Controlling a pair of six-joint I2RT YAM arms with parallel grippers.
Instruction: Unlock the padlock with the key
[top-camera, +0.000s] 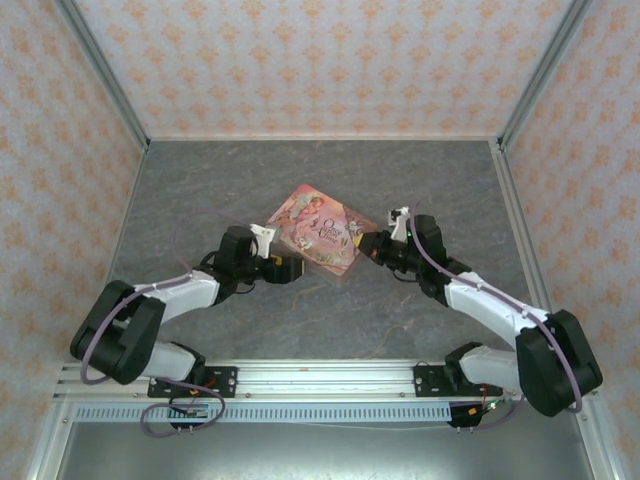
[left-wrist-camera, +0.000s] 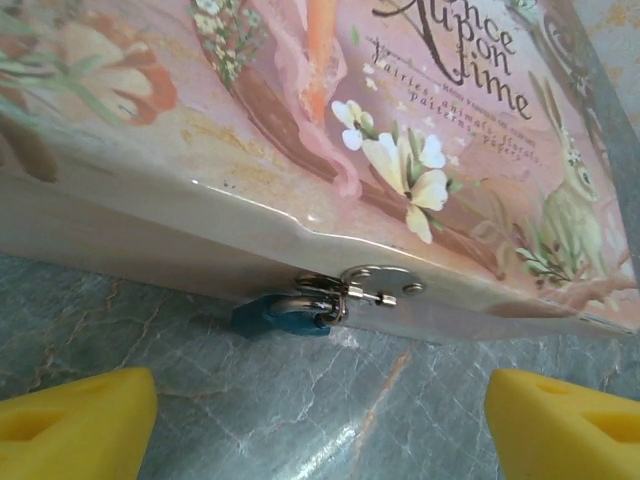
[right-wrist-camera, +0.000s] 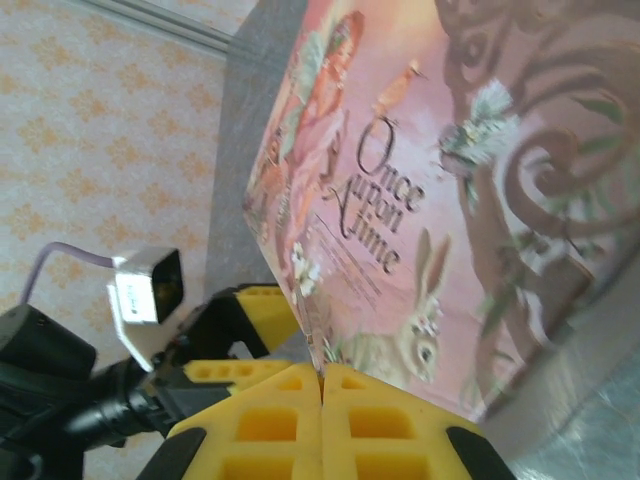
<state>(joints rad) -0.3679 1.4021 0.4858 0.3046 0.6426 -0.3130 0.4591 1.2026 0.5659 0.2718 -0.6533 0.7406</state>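
The padlock (left-wrist-camera: 285, 315) is hanging from the hasp (left-wrist-camera: 375, 285) on the front wall of the pink tin box (left-wrist-camera: 300, 120), low down where that wall meets the table. Its blue body is lying sideways along the wall, pointing away from the hasp rather than dangling straight.

I am holding the left gripper (left-wrist-camera: 320, 430) just off that same wall with its yellow fingers spread wide. The lock is sitting straight ahead between them, a touch toward the left finger, so this is clearly the nearer arm.

The right gripper (right-wrist-camera: 322, 420) is working at the tin's opposite corner with its pads pressed together, and the tin's edge is running right down to their seam (I cannot tell whether a key is caught there). By my reading the next move depends on that sideways axis, since the keyhole end is facing along the wall and not toward either arm.
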